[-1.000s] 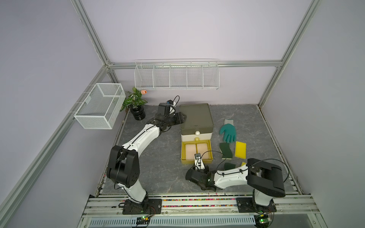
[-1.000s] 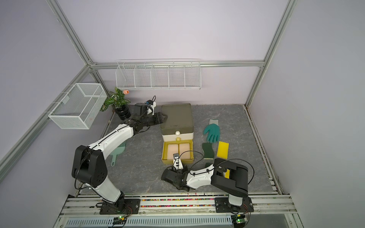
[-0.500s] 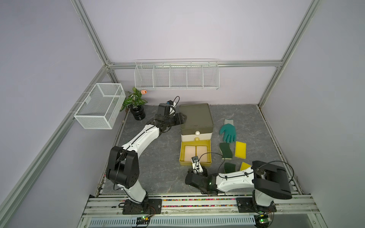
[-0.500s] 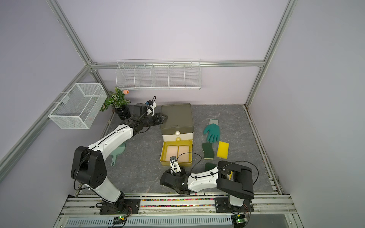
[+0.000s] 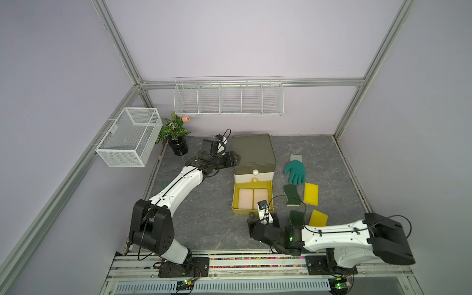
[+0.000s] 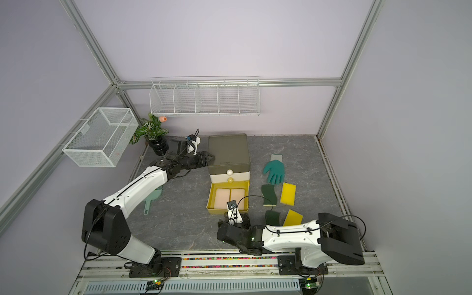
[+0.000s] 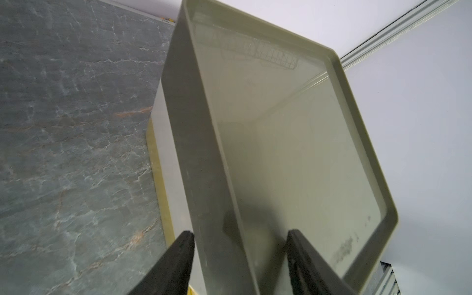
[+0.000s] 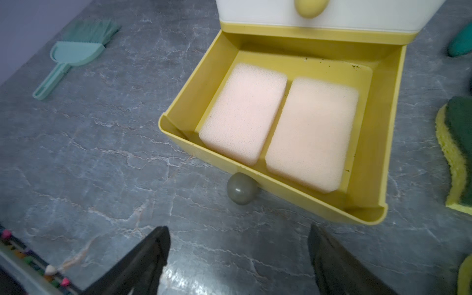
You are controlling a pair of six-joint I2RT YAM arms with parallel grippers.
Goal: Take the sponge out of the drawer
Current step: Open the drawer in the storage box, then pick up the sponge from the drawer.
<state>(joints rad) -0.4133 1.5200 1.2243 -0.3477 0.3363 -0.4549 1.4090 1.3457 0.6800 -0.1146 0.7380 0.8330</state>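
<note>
You see a mustard-yellow drawer [image 8: 375, 143] with a grey-green knob [image 8: 242, 188]. The first sponge [image 8: 244, 112] and the second sponge [image 8: 313, 132] in it are both pale peach-pink and finely pored. The cabinet [image 5: 252, 150] is olive on top and white below, with a cream knob [image 5: 254, 172] and a yellow knob [image 5: 254, 180]. The table [image 5: 204, 217] is dark grey, veined with pale lines like marble. You have a teal glove [image 5: 295, 172], a wavy pad [image 5: 291, 195] that is dark green over yellow, and a plain yellow pad [image 5: 311, 193]. The dustpan and brush [image 8: 74, 51] are mint green. The plant [image 5: 173, 129] has white-veined green leaves and a black pot [image 5: 178, 147]. The wire basket [image 5: 127, 136] is white and the walls [image 5: 255, 38] are lilac.
</note>
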